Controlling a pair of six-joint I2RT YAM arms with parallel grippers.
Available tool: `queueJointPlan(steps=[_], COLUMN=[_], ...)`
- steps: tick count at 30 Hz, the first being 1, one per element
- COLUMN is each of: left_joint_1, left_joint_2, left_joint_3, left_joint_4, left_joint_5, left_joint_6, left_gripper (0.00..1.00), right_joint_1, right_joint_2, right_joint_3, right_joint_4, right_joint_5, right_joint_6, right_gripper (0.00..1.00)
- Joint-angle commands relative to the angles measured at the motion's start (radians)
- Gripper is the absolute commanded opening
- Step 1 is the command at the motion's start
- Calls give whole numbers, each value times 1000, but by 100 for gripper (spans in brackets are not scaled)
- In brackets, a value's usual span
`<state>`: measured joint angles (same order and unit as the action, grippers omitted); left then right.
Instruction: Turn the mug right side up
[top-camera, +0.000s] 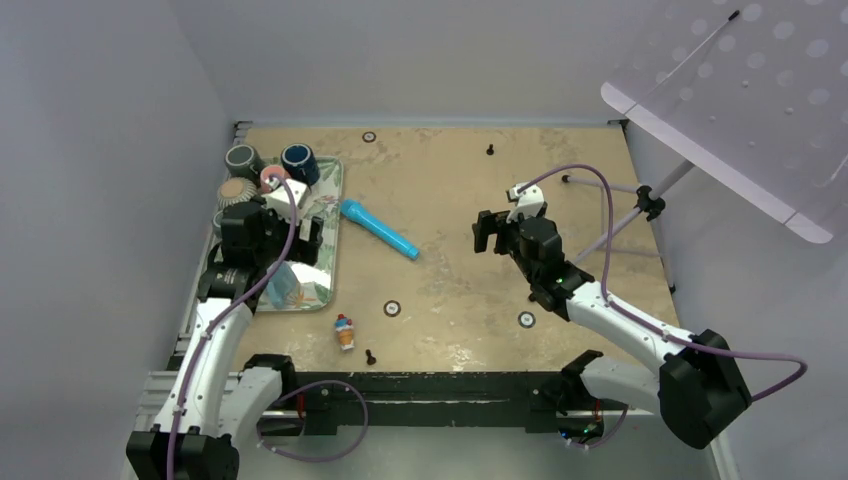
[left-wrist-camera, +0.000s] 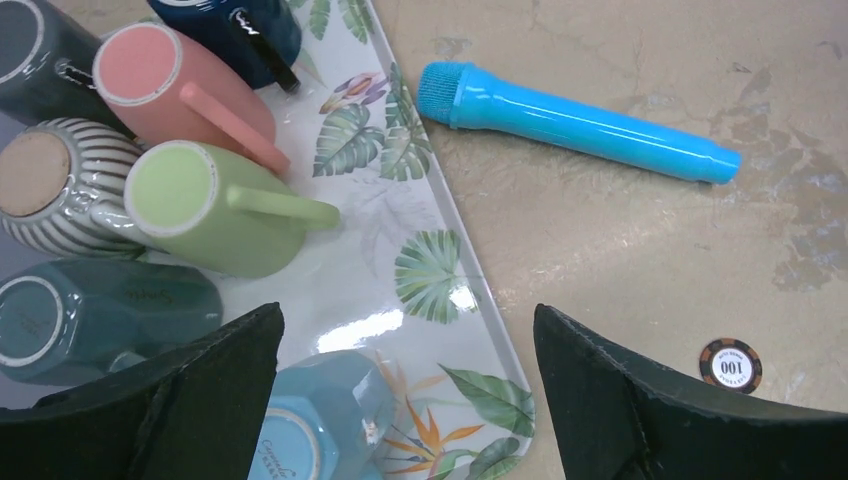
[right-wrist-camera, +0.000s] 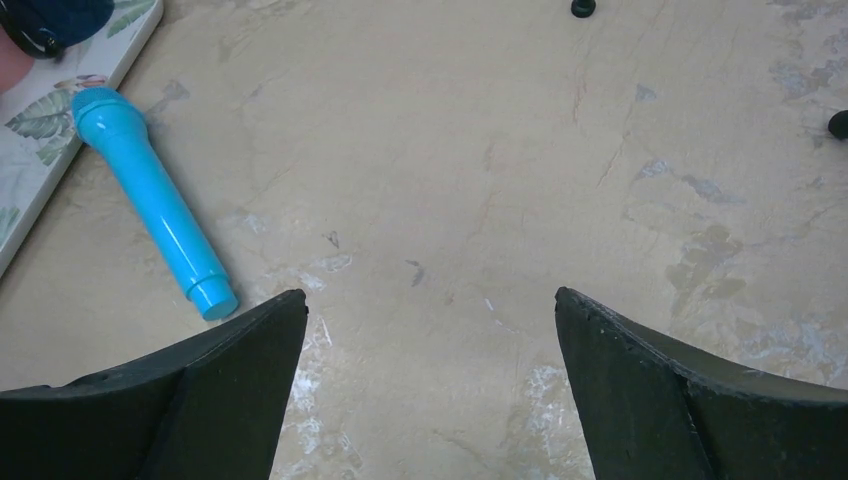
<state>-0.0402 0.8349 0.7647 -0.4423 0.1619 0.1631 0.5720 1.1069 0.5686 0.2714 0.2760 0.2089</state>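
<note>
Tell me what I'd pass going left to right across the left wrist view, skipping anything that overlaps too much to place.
Striped mug → green mug → blue toy microphone → 100 chip.

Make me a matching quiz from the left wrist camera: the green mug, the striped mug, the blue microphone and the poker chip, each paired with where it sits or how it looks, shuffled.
Things:
A. green mug
B. striped mug
C. blue microphone
D. poker chip

Descriptions:
1. On the bare table, printed 100
2. On the tray, tan end facing the camera
3. Lying flat on the bare table beside the tray
4. On the tray, between the pink mug and the light blue mug

Pairs: A-4, B-2, C-3, D-1
</note>
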Motion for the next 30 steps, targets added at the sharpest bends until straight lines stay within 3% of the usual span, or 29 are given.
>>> queueJointPlan(steps=[1, 5, 10, 13, 15, 19, 24, 28, 30], left_joint_1=[5, 3, 2, -26, -73, -142, -144, -142, -141], left_joint_2=[35, 145, 384, 526, 614, 770, 937, 1006, 1040], left_joint_3=[55, 196, 488, 635, 686, 700, 785, 716, 723], left_joint_4=[-60, -247, -436, -592, -666, -604, -681, -492, -474], left_joint_5=[146, 235, 79, 60, -32, -262, -341, -510, -542], left_joint_6=[81, 262, 506, 733, 868, 1018, 1061, 1112, 1118], left_gripper=[100, 100, 95, 94, 94, 91, 84, 82, 82], right_joint_1=[1, 0, 0, 2, 1, 1, 2, 2, 1], right_joint_2=[-24, -26, 4, 35, 53, 69, 73, 79, 86], right_joint_3=[7, -1, 9, 24, 34, 41, 42, 42, 48], right_joint_4=[48, 59, 62, 57, 47, 36, 33, 38, 34], right_joint_5=[12, 17, -10, -24, -35, -36, -37, -51, -68], right_joint_6=[0, -2, -7, -9, -13, -16, -19, -16, -18], right_gripper=[98, 97, 98, 97, 97, 96, 96, 96, 96])
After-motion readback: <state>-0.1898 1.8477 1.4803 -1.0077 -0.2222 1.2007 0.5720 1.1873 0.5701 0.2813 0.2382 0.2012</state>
